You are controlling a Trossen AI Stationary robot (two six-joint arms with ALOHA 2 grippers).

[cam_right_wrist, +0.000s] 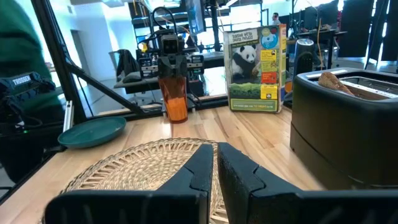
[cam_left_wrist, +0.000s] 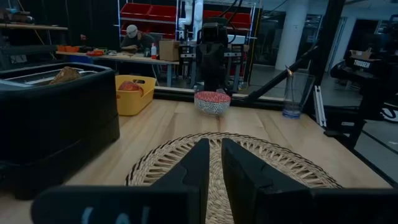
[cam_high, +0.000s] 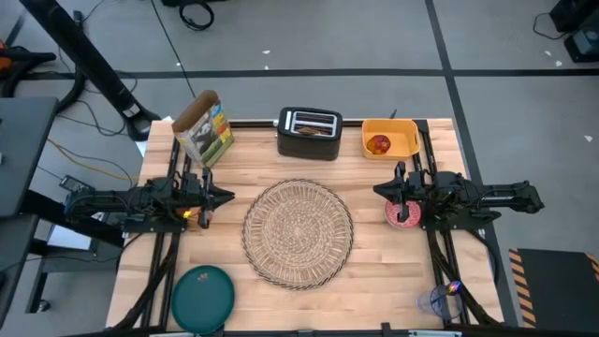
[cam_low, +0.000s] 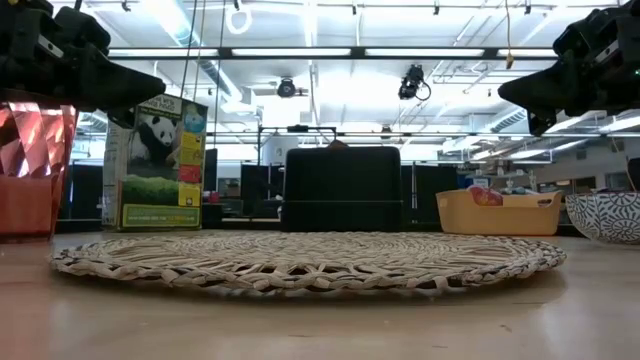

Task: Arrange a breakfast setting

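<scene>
**Placemat laid, everything else still scattered**

High view: the woven straw placemat [cam_high: 298,231] lies bare at the middle of the bench [cam_high: 374,271]. The dark teal plate [cam_high: 202,298] sits near the front left corner, well apart from the mat. The small red bowl [cam_high: 403,213] is to the mat's right, under the right end effector [cam_high: 382,191]; the translucent orange cup [cam_high: 194,214] is to the mat's left, under the left end effector [cam_high: 227,197]. The red apple [cam_high: 379,144] rests in the yellow-orange bin [cam_high: 390,138] at the back, beside the black toaster [cam_high: 309,133]. A cereal box [cam_high: 204,128] stands at the back left. A clear glass [cam_high: 442,301] with what may be the blue spoon stands at the front right; I cannot tell for sure.

Low view: the mat carries nothing, with the cup at the far left and the bowl's patterned side [cam_low: 604,216] at the far right. Both arms hang above the bench.

Left wrist view: this arm's fingers [cam_left_wrist: 198,167] are pressed nearly together, pinching nothing, pointing over the mat toward the bowl. A toast slice [cam_left_wrist: 64,75] sticks up from the toaster.

Right wrist view: its fingers [cam_right_wrist: 202,165] are likewise drawn close and hold nothing, aimed across the mat at the cup and plate.

By my judgement only the mat is placed; plate, bowl, cup, apple, spoon and toast all remain to be brought.
</scene>
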